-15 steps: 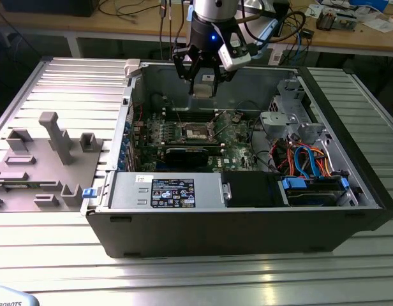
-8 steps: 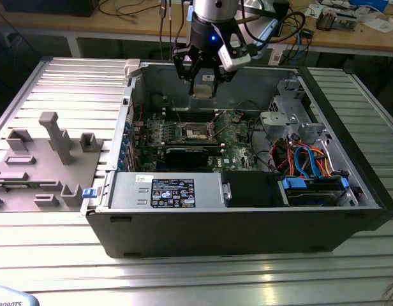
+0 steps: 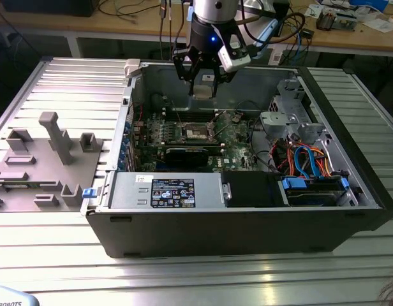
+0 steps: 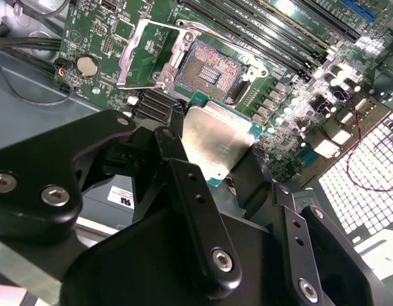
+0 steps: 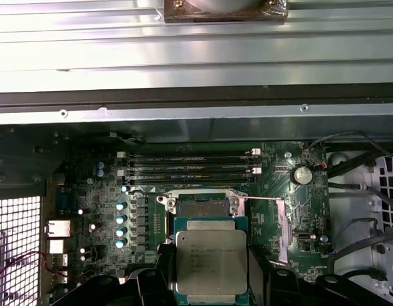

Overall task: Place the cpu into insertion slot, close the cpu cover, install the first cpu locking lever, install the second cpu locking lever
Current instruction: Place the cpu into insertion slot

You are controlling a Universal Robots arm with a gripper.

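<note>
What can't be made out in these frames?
- cpu underside: faces away from the camera in both wrist views.
- Socket near part: first wrist view, covered by the cpu.
- cpu side edges: second wrist view, behind fingers of the gripper.
- Cover: open in the second wrist view; exterior view, too small to tell.
- cpu's height above the socket: cannot be judged from these angles.

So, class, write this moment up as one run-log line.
gripper: shut on cpu | cpu: held over insertion slot, not seated | cpu cover: open
</note>
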